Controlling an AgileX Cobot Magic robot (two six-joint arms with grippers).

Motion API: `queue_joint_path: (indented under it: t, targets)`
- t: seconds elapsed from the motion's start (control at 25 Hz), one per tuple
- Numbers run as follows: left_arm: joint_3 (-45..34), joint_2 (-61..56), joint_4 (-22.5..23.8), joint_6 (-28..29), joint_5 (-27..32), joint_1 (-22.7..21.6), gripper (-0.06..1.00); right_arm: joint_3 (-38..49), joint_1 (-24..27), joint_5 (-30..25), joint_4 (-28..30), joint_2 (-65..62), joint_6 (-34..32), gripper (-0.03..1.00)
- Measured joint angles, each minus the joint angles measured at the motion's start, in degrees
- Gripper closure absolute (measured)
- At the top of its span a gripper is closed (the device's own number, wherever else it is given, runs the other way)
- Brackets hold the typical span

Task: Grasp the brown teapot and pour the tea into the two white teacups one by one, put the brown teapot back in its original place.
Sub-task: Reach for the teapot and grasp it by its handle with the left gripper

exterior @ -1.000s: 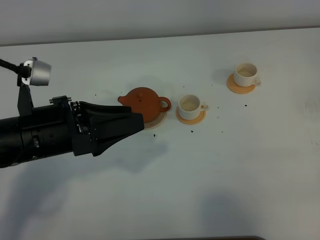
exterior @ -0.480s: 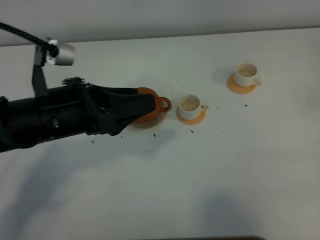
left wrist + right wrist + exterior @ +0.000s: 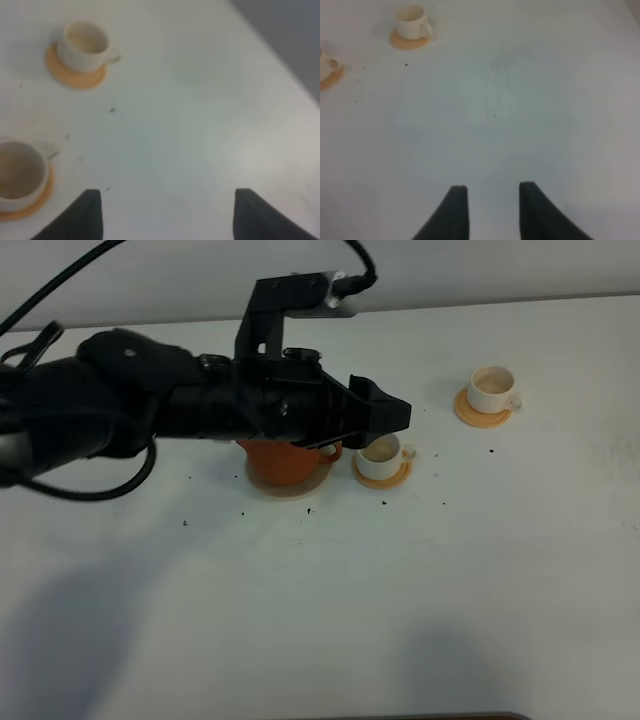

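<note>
While the left arm (image 3: 150,410) is stretched across the white worktop (image 3: 450,590), the brown teapot (image 3: 285,462) is seen beneath it. The pot is seated on its pale beige coaster (image 3: 300,488), about midway along the worktop and nearer the far edge than the near one. The left gripper (image 3: 392,418) is held with its fingers (image 3: 87,216) spread wide and nothing between them. In the left wrist view only bare worktop and the two cups are framed; the teapot is not seen there at all. The fingertips are thus judged to lie beyond the pot, over the nearer white teacup (image 3: 378,462), so that the teapot lies back from them and below. Its loop handle is turned toward that cup. The spout is hidden by the arm, but the long axis is taken to run roughly along the far edge. The farther white teacup (image 3: 492,388) is set well apart toward the far right corner, on an orange-tan coaster (image 3: 480,420). The right gripper (image 3: 492,212) is not caught by the high camera; its fingers are shown narrowly parted and empty over bare worktop. The left arm is judged the nearer, and a pull-back and descent would be called for before any grasp.
</note>
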State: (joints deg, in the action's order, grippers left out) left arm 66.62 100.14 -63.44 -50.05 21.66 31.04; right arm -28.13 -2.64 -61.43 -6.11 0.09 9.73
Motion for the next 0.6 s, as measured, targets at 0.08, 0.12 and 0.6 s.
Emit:
queue_joint_path:
  t: [0.08,0.12,0.6]
  targets:
    - [6.22,4.22,12.35,11.53,3.13,0.08,0.39,0.00,0.00,0.00,0.00,0.00,0.00,0.73]
    - [8.70,6.02,17.98,16.84,5.24,0.19,0.39,0.00,0.00,0.00,0.00,0.00,0.00,0.73]
    - [27.77,15.03,67.74,55.92,24.81,4.59,0.39,0.00,0.05,0.00,0.00,0.00,0.00,0.73]
